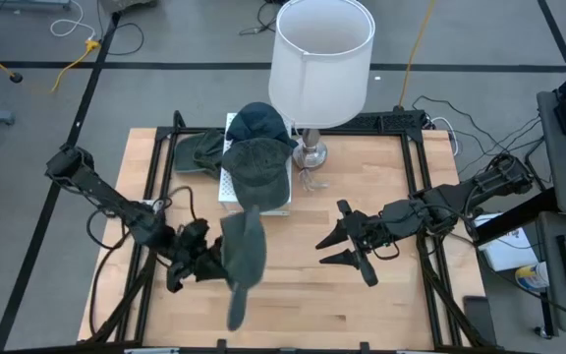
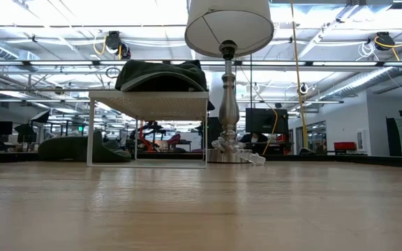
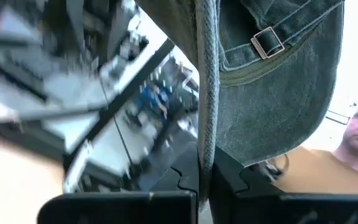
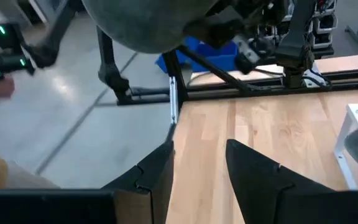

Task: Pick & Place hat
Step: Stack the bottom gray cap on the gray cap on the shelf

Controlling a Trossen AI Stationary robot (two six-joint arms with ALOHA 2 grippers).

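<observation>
While the left gripper (image 1: 204, 258) hangs over the near-left part of the wooden table (image 1: 391, 295), it is clamped on the edge of a dark green cap (image 1: 244, 258), which hangs raised above the boards with its brim pointing toward the near edge. Seen from the left wrist, the cap's (image 3: 272, 74) fabric edge runs down between the two dark fingers (image 3: 185, 180), and its buckled back strap shows close up; a person in an ochre shirt (image 3: 316, 177) stands in the room beyond. Farther back and just to the right, a white wire shelf (image 1: 254, 192) carries two more caps, a grey-green one (image 1: 255, 165) in front and a dark blue one (image 1: 260, 122) behind it, while another olive cap (image 1: 197, 149) lies on the table to the shelf's left. Beside the shelf stands a lamp with a white shade (image 1: 320, 61) on a silver base (image 1: 311, 152). Right of centre, the right gripper (image 1: 337, 248) waits above bare boards, its fingers (image 4: 160, 171) spread apart and holding nothing.
</observation>
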